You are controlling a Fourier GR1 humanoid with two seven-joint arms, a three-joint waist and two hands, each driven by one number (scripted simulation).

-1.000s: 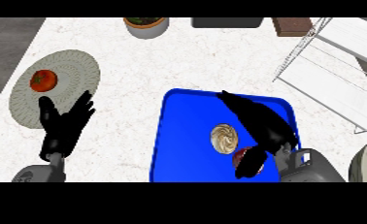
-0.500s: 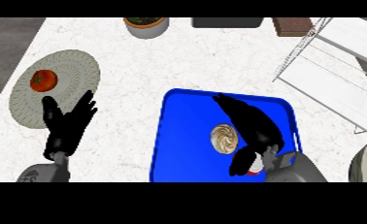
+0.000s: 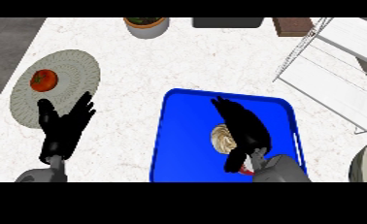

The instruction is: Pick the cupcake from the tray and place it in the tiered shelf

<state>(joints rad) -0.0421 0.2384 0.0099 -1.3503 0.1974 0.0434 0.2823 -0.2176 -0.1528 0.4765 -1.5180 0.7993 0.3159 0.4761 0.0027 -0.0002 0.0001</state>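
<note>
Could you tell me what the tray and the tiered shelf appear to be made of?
The tray looks like glossy blue plastic: uniform saturated colour, rounded raised rim. The tiered shelf seems thin metal wire with flat white panels, judging by its fine grey grid lines.

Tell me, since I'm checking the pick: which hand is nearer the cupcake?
The right hand. It lies over the blue tray, right beside the cupcake. The left hand rests off the tray, by the plate.
</note>
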